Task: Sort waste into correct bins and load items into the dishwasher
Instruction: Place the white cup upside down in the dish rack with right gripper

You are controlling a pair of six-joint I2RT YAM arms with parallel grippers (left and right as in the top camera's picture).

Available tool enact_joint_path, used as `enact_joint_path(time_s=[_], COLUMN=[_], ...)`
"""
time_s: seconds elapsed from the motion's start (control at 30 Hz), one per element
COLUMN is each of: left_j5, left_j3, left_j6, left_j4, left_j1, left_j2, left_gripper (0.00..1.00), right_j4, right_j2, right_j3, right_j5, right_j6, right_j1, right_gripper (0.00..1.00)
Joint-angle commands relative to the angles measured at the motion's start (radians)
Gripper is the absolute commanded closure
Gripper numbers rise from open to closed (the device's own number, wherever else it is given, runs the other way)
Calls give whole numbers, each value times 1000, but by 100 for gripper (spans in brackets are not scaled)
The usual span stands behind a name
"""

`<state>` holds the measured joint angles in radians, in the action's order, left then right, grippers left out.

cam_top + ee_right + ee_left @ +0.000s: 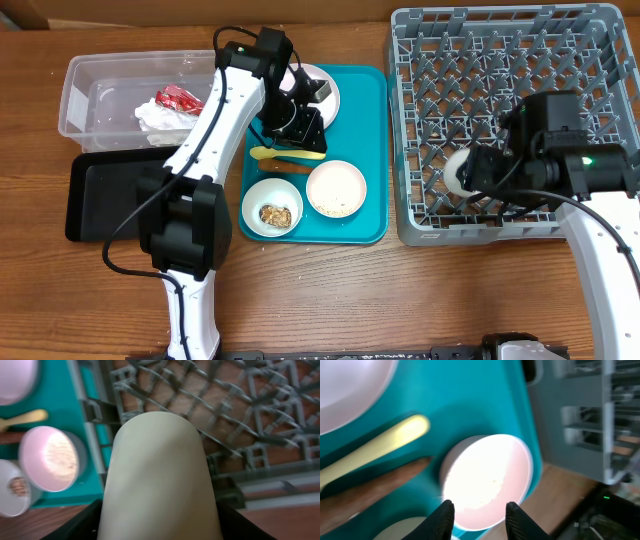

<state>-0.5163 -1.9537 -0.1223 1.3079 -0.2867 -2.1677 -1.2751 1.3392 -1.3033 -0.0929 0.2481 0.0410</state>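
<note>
Currently, the left claw (480,519) hangs over the teal tray (372,150), jaws apart and empty. Its fingertips (445,517) are above the far rim of the rice bowl (487,477). Beside that bowl lie the spoon (375,447) and the brown wooden utensil, side by side. The plate (322,92) sits at the tray's far end, partly under the arm. A second bowl (272,208), holding the brown lump (275,214), stands at the tray's near left corner.

The right claw (159,527) grips the cup (157,470) between both fingers, over the near left part of the rack (560,60). Whether the cup touches the pegs cannot be told.

The tub (80,90) holds the wrapper (178,98) and the napkin (160,117), touching each other. The black tray (100,200) lies just in front of the tub on the counter (400,300).
</note>
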Motion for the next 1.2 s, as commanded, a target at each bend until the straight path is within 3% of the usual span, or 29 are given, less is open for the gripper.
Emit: enact_joint_path(time_s=[0.0,0.3,0.53,1.17], left_j5=[136,163,183,183], left_j3=[-3,-3,-3,-3], left_j6=[41,41,41,60], left_j4=[-3,-3,-5,6], left_j1=[-4,-4,-4,-4], left_j2=[4,4,4,4], left_gripper=[62,62,61,63], right_j4=[-23,-54,-31,-78], right_j2=[42,231,294,294], right_j3=[-24,-24,-28,-175], right_j5=[152,128,101,9], right_j6=[64,66,62,33], right_j1=[3,3,3,3], right_gripper=[49,47,25,24])
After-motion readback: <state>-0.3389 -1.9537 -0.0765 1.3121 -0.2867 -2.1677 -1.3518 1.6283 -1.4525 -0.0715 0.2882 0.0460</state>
